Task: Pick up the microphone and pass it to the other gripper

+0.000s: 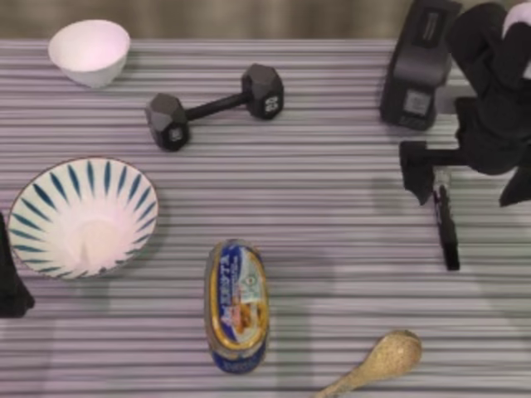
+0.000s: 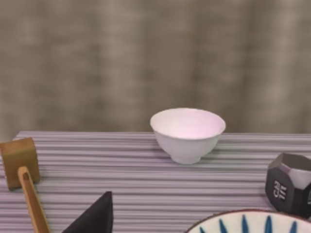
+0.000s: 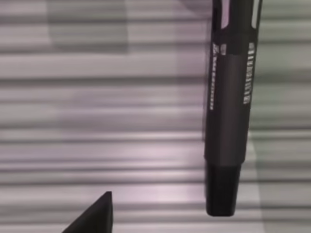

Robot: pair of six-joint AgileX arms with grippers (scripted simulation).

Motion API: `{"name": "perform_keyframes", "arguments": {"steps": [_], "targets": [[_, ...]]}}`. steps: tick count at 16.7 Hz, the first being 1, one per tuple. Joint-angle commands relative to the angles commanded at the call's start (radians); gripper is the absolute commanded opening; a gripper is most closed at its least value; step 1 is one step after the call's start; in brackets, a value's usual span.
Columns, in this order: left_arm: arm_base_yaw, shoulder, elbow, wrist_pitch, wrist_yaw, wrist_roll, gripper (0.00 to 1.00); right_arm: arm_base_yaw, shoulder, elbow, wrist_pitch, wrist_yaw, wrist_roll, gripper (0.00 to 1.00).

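- Microphone (image 1: 448,228) lies flat on the striped table (image 1: 332,215) toward the right side, its slim black handle running toward the near edge; its head end is tucked under my right gripper (image 1: 425,176) and I cannot see the mesh.
- At the far left edge, my left gripper (image 1: 10,282) sits low beside the blue-patterned bowl (image 1: 83,217); only a dark part of it shows, so I cannot tell how its jaws stand.
- A plain white bowl (image 1: 90,51) sits at the far left corner, well apart from the patterned bowl.
- A black dumbbell (image 1: 214,106) lies at an angle in the far middle of the table.
- An oval tin with a yellow and blue label (image 1: 236,305) lies near the front centre.
- A speckled beige spoon (image 1: 377,363) rests at the front edge, right of the tin.
- A dark grey boxy device (image 1: 417,62) stands at the far right, just beside my right arm.
- My right gripper hangs directly over the microphone's upper end; I cannot tell whether its jaws are apart or closed on it.
- In the right wrist view, the microphone's handle (image 3: 227,111) fills the frame close up, lying on the stripes with one black fingertip (image 3: 95,218) off to its side.
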Motion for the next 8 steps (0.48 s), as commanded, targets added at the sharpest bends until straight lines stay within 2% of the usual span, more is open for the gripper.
{"name": "perform_keyframes", "arguments": {"steps": [8], "targets": [[0.000,0.000,0.000,0.000,0.000,0.000,1.00,-0.002,0.023,-0.001,0.009,0.001,0.000,1.00]]}}
